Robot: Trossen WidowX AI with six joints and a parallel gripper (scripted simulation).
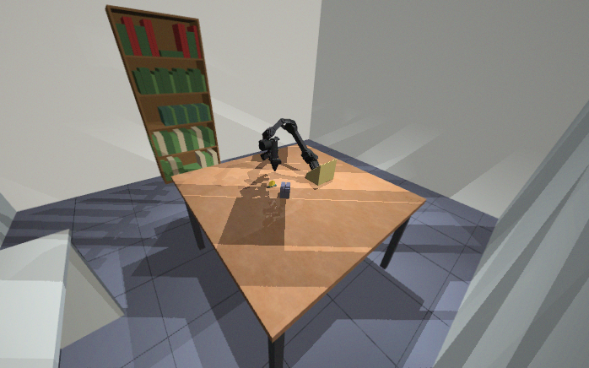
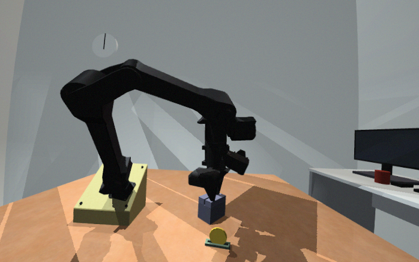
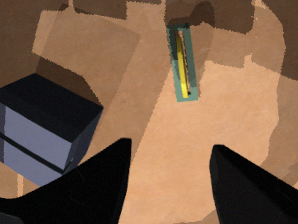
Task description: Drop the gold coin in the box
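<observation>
The gold coin [image 1: 272, 183] [image 2: 218, 235] [image 3: 182, 70] stands on edge in the green holder [image 2: 208, 243] [image 3: 188, 98], which lies beyond the fingertips in the wrist view. The grey box [image 1: 284, 190] [image 2: 211, 211] [image 3: 45, 130] stands to the left of the holder in the wrist view; its slot shows as a dark line across the lid. My gripper [image 1: 274, 170] [image 2: 215, 197] [image 3: 172, 151] points down above the table, partly open, with nothing between its fingers. In the exterior view its tips overlap the box lid in the picture.
The arm stands on a yellow base block [image 1: 326, 173] [image 2: 100, 216] on the wooden table [image 1: 333, 224] [image 2: 171, 234]. A bookshelf [image 1: 175, 95] stands behind the table. A side desk with a monitor [image 2: 391, 149] and a red cup [image 2: 382, 176] stands at the right in the exterior view.
</observation>
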